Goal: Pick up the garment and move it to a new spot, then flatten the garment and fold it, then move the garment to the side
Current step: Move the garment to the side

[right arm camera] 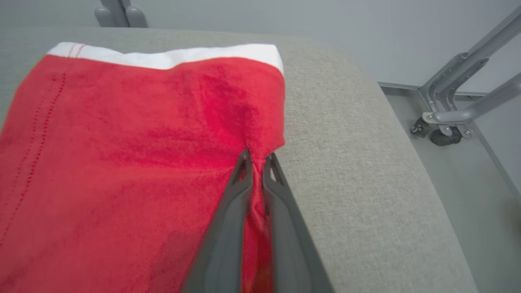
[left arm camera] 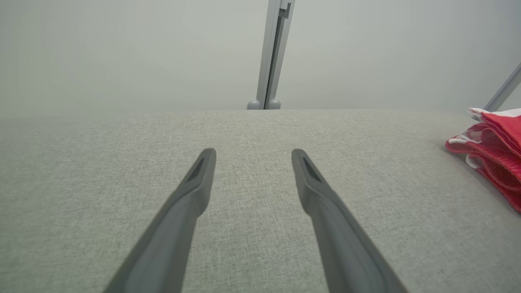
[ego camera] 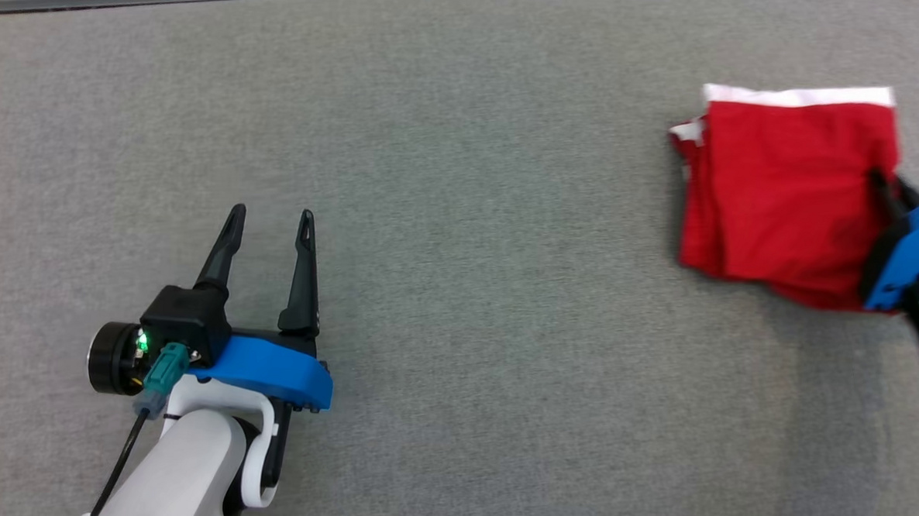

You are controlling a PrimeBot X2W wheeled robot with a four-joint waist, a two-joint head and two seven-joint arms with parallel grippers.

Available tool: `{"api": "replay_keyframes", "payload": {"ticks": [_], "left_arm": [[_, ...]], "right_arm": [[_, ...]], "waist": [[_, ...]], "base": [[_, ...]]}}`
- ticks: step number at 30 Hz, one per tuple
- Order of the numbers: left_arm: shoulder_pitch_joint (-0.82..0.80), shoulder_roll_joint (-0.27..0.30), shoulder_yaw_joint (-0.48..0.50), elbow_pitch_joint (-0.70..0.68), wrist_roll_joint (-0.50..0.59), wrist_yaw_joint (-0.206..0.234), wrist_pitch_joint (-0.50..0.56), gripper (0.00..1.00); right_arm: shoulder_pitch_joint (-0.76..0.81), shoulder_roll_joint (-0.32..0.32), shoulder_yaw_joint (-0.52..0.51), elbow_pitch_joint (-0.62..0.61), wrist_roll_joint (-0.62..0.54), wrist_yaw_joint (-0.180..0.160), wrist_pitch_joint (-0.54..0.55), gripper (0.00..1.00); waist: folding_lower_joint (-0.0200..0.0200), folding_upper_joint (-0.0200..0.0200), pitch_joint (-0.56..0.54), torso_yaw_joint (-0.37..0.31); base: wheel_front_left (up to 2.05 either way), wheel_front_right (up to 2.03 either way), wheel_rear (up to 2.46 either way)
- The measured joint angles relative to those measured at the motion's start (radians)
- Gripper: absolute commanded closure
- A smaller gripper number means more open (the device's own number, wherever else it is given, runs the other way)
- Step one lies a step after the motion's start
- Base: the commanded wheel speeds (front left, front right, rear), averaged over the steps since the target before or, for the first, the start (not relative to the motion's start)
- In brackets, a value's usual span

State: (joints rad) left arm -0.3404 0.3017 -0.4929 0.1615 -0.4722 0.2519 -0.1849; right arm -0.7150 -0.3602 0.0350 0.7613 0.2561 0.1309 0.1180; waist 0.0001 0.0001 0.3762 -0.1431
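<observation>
Right jaws pinch red garment [right arm camera: 122, 162] edge; left jaws wide apart.

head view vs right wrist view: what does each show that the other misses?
Head view: the left gripper, open, above the grey surface, well apart from the garment. Right wrist view: the floor and a wheeled metal frame past the surface's edge, and a close look at the right gripper shut on the garment's edge. Both: the folded red-and-white garment, the grey surface, the right gripper.
</observation>
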Motion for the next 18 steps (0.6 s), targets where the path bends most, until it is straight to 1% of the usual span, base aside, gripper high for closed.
{"api": "replay_keyframes", "payload": {"ticks": [6,10,12,13,14,16,18], "left_arm": [[-0.011,0.000,0.003,-0.019,0.000,0.012,-0.003,0.00],[-0.012,0.000,0.005,-0.024,0.000,0.013,-0.007,0.00],[-0.012,0.001,0.006,-0.025,0.000,0.013,-0.010,0.00],[-0.012,0.001,0.005,-0.025,0.000,0.013,-0.010,0.00],[-0.013,0.002,0.006,-0.024,0.000,0.015,-0.010,0.00],[-0.016,0.002,0.005,-0.026,0.000,0.015,-0.011,0.00],[-0.017,0.004,0.005,-0.027,0.000,0.016,-0.011,0.00]], "right_arm": [[-0.069,-0.142,-0.072,0.038,-0.077,0.000,0.041,1.00],[-0.102,-0.208,-0.108,0.060,-0.130,0.000,0.057,1.00],[-0.117,-0.226,-0.115,0.065,-0.161,0.000,0.062,1.00],[-0.123,-0.230,-0.122,0.068,-0.173,0.000,0.062,0.92],[-0.127,-0.233,-0.124,0.070,-0.186,0.000,0.060,0.72],[-0.139,-0.233,-0.136,0.074,-0.217,0.000,0.040,0.02],[-0.151,-0.222,-0.158,0.063,-0.264,0.000,0.011,0.00]], "waist": [[0.0000,0.0000,0.034,0.060],[0.0000,0.0000,0.061,0.098],[0.0000,0.0000,0.076,0.113],[0.0000,0.0000,0.082,0.120],[0.0000,0.0001,0.088,0.126],[0.0000,0.0001,0.099,0.135],[0.0000,0.0000,0.106,0.140]], "base": [[0.00,0.00,0.00],[0.00,0.00,0.00],[0.00,0.00,0.00],[0.00,0.00,0.00],[0.00,0.00,0.00],[0.00,0.00,0.00],[0.00,0.00,0.00]]}}
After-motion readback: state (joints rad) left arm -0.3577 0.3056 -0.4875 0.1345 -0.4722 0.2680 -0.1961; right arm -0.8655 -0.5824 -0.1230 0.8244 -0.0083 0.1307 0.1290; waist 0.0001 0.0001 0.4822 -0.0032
